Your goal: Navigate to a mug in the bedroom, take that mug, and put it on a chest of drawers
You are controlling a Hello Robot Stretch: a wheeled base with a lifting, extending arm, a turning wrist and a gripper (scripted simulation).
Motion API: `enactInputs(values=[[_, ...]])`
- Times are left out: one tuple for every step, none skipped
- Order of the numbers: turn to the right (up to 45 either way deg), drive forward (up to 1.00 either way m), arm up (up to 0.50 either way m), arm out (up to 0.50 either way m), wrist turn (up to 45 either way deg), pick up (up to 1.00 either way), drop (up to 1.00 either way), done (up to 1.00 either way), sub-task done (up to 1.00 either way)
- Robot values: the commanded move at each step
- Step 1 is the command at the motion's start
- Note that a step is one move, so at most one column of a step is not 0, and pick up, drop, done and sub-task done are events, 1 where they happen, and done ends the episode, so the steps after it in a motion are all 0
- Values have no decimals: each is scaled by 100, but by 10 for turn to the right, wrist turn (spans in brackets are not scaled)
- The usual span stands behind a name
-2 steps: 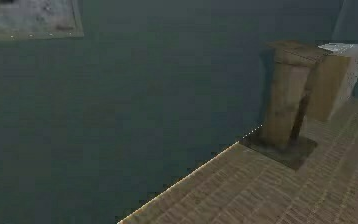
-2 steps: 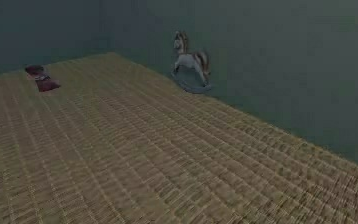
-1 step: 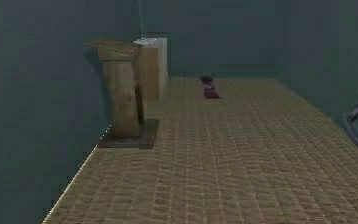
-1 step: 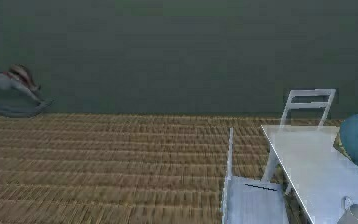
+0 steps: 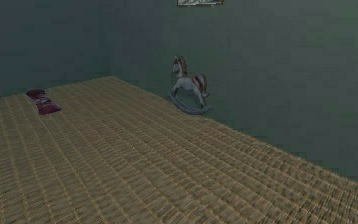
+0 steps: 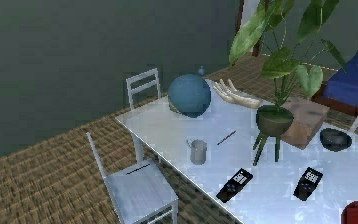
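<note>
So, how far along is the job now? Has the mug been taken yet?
Done, it seems: reaching a mug. A grey mug stands upright on the white table in the arm side view. In hand: nothing of the taking is visible; the mug rests on the tabletop. Left: taking it and carrying it to a chest of drawers; ahead is floor with a rocking horse.

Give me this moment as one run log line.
ahead: rocking horse by wall | side: grey mug standing on white table | mug not yet taken
</note>
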Motion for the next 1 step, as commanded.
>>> enactInputs(values=[[0,0,50,0,0,0,0,0,0]])
